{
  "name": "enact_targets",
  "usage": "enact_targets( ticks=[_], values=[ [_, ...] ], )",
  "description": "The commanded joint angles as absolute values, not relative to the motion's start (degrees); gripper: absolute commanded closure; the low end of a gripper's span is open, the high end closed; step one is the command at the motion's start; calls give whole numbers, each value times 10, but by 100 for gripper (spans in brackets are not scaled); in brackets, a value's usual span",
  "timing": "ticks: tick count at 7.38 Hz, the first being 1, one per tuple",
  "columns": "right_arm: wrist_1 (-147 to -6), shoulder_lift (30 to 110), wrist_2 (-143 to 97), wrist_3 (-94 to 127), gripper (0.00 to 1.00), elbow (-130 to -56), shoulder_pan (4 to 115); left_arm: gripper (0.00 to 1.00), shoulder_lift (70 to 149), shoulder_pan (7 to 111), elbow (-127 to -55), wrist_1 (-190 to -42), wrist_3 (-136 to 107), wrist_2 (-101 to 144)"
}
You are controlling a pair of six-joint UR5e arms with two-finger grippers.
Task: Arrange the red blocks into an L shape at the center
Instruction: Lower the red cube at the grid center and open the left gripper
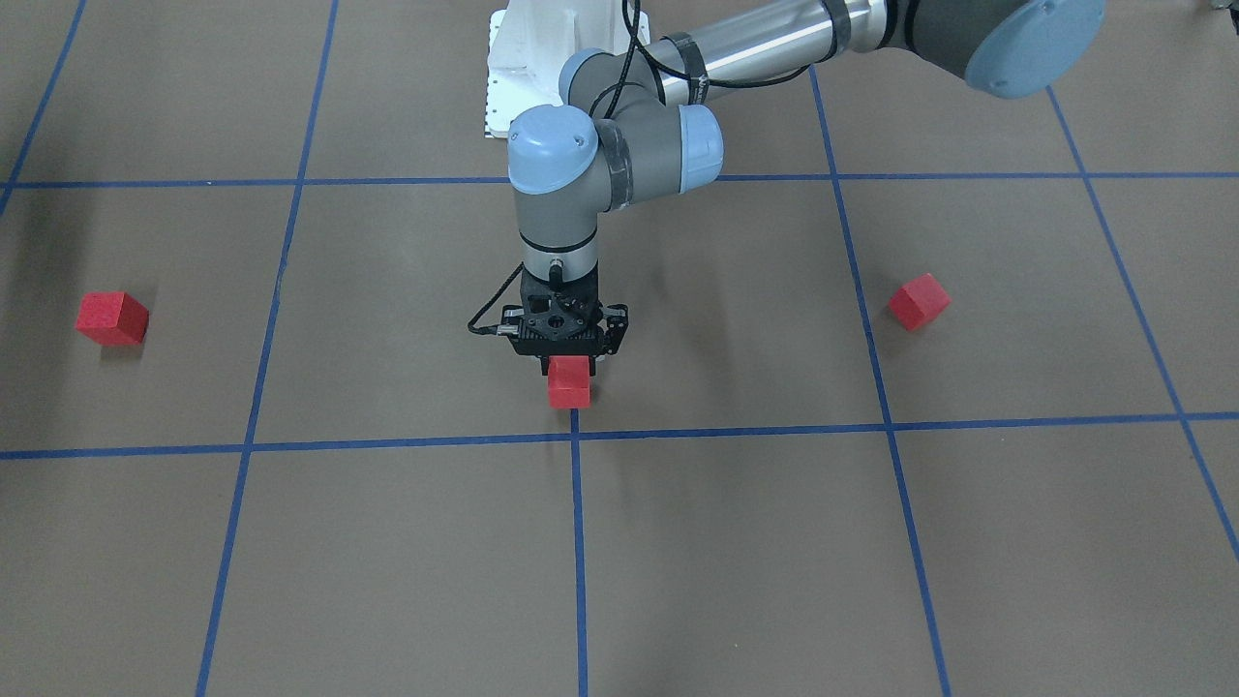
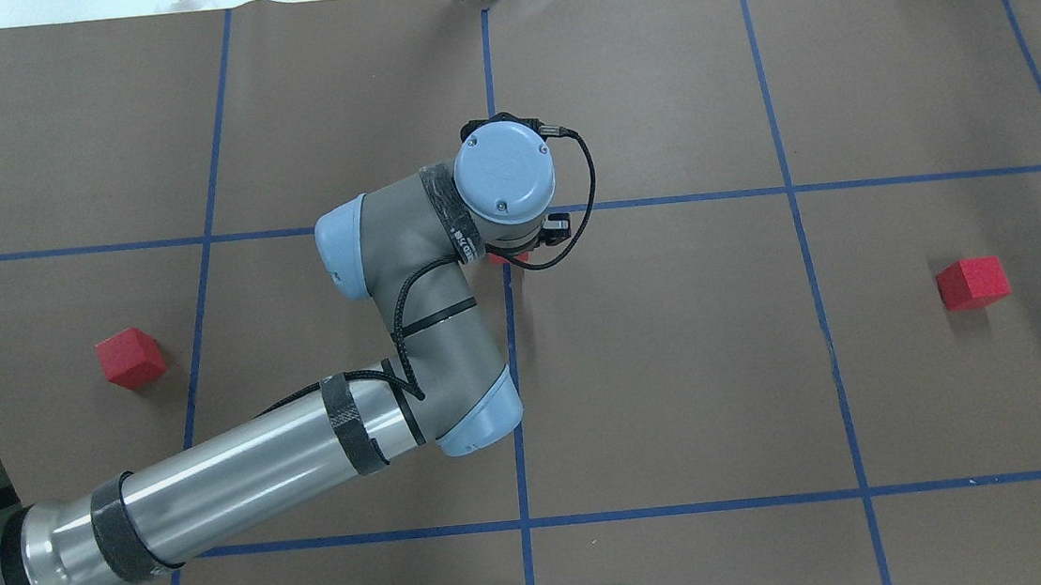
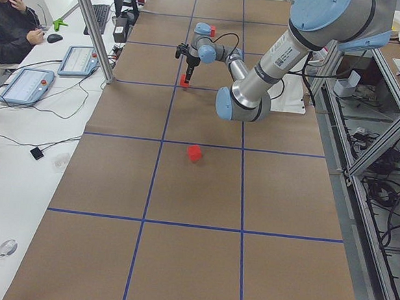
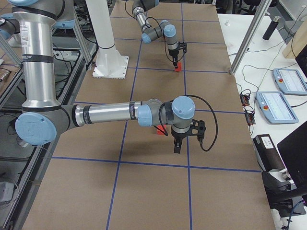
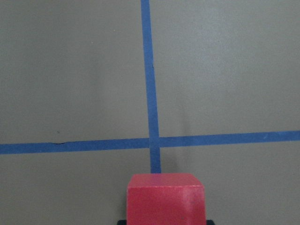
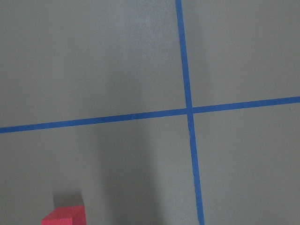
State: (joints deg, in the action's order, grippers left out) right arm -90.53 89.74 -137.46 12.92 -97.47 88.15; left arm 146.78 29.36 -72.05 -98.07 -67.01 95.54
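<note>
My left gripper (image 1: 569, 373) is shut on a red block (image 1: 568, 382) and holds it upright just on the robot's side of the center tape crossing (image 1: 575, 435). The left wrist view shows this block (image 5: 166, 199) right below the crossing (image 5: 153, 140). A second red block (image 1: 919, 301) lies on my left side and a third (image 1: 113, 318) on my right side; in the overhead view they lie at the left (image 2: 130, 358) and the right (image 2: 973, 282). My right gripper (image 4: 176, 146) hangs over another tape crossing beside the third block (image 4: 160, 130). I cannot tell whether it is open or shut.
The white robot base plate (image 1: 513, 68) sits at the robot's edge of the table. An aluminium post (image 3: 92, 26) and a side desk with tablets (image 3: 26, 86) and a seated operator (image 3: 10, 13) lie beyond the far edge.
</note>
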Motion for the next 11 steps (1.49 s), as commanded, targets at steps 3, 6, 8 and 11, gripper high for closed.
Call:
enact_targets(
  ticks=[3,6,8,11],
  values=[
    [-905,896,-1374,129,1,-975,882,75,1466,294,-717,-981,-669,955],
    [-905,896,-1374,129,1,-976,882,10,1464,287,-717,-981,-671,955],
    [-905,892,-1373,129,1,-976,882,4,1467,294,-732,-981,-671,957],
    [-903,881,-1375,127,1,-991,882,1,1465,359,-793,-961,-680,1062]
  ],
)
